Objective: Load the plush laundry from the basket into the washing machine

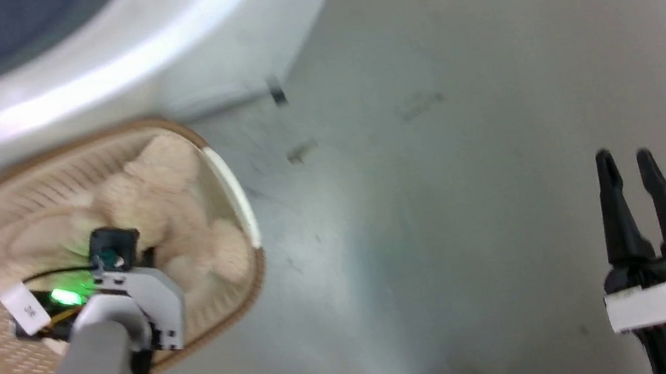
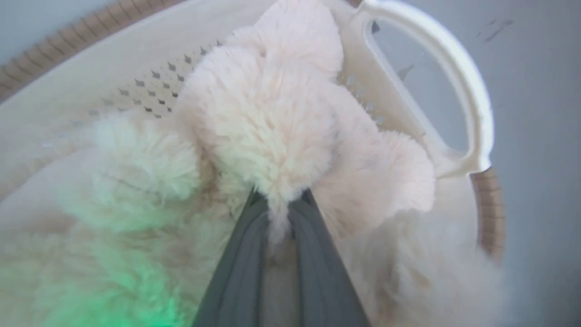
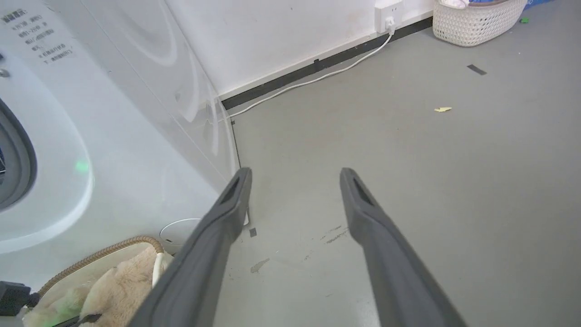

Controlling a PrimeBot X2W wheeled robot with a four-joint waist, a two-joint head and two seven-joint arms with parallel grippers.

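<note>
The cream teddy bear [image 1: 167, 202] lies inside the perforated basket [image 1: 224, 163], which stands on the floor just before the white washing machine [image 1: 93, 84]. In the left wrist view my left gripper [image 2: 281, 200] is shut on a tuft of the bear's [image 2: 263, 118] shaggy fur, deep in the basket [image 2: 426, 63]. The head view hides its fingers behind the left wrist. My right gripper [image 1: 627, 169] hangs open over bare floor at the lower right, far from the basket. In the right wrist view its fingers [image 3: 236, 195] stand apart, with the washer [image 3: 91, 113] and bear [image 3: 118, 290] at the left.
Grey floor [image 1: 472, 192] spreads to the right of the basket. In the right wrist view a white cable [image 3: 317, 77] runs along the wall to a socket, and a second woven basket [image 3: 476, 18] stands far back right. Small tape scraps [image 1: 278, 93] dot the floor.
</note>
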